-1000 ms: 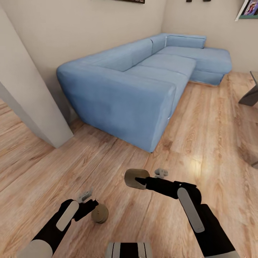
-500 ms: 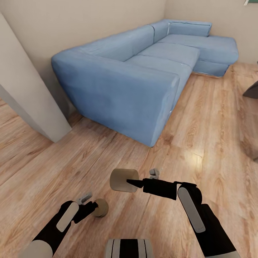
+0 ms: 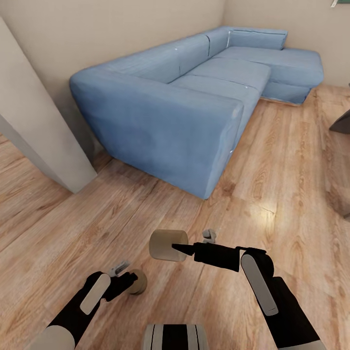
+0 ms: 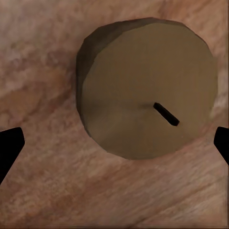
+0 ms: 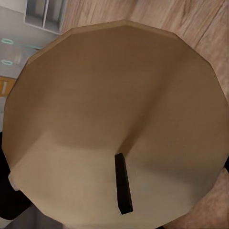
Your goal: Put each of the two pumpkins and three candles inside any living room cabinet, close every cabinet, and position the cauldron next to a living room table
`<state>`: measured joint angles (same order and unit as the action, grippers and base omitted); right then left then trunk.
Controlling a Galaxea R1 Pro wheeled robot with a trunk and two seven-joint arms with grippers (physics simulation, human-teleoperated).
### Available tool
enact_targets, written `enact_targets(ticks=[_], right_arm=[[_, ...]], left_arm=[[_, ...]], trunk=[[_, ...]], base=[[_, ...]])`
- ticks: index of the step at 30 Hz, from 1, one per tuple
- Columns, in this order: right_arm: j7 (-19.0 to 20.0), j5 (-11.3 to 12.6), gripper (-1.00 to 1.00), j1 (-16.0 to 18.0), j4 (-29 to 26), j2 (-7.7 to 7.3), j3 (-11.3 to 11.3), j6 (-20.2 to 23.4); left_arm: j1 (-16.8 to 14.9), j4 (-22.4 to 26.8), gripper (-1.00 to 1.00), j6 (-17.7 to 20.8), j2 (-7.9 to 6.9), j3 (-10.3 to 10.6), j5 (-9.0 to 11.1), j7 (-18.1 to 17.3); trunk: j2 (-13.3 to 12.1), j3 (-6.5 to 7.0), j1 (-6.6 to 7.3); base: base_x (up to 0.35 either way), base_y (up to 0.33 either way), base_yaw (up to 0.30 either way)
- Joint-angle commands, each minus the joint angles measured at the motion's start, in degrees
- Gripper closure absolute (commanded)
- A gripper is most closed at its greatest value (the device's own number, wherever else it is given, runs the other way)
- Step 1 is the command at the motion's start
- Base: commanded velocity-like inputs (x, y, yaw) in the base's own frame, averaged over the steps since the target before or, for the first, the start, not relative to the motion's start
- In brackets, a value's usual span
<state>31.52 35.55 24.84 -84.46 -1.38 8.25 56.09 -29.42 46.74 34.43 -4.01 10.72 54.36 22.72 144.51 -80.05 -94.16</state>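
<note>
Left candle [image 3: 136, 282] partly behind fingers [image 3: 127, 280]; dark thing [image 3: 341, 121], maybe table, cut off

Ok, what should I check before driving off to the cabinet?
1. Right gripper grips the right candle: ok, the candle sits between the fingers and looks lifted off the floor.
2. Left gripper grips the left candle: not ok; the jaws stand wide, with floor showing on both sides of the candle.
3. Cabinet in sight: not ok.
4. Way ahead free: not ok, the sofa is straight ahead.
5. Wall corner apart from the left arm: ok.
</note>
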Motion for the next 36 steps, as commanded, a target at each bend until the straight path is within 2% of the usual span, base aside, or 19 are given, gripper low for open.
enact_targets(ticks=[1,4,7,36], right_arm=[[0.3,-0.2,1.0,0.0,0.0,-0.02,0.0,0.2],[0.3,-0.2,1.0,0.0,0.0,-0.02,-0.1,0.2],[0.3,-0.2,1.0,0.0,0.0,-0.02,-0.1,0.2],[0.3,-0.1,1.0,0.0,0.0,-0.02,-0.1,0.2]], left_arm=[[0.0,0.1,-1.0,0.0,0.14,0.9,0.5,0.5],[-0.1,0.1,-1.0,0.0,0.42,2.7,0.5,0.5],[-0.1,0.2,-1.0,0.0,0.46,3.2,0.5,0.6],[-0.1,0.1,-1.0,-0.1,0.39,3.2,0.3,1.6]], trunk=[[0.0,-0.04,0.01],[0.0,-0.04,0.01],[0.0,-0.04,0.01],[0.0,-0.04,0.01]], base=[[0.0,0.0,0.0],[0.0,0.0,0.0],[0.0,-0.024,0.0],[0.034,-0.023,0.0]])
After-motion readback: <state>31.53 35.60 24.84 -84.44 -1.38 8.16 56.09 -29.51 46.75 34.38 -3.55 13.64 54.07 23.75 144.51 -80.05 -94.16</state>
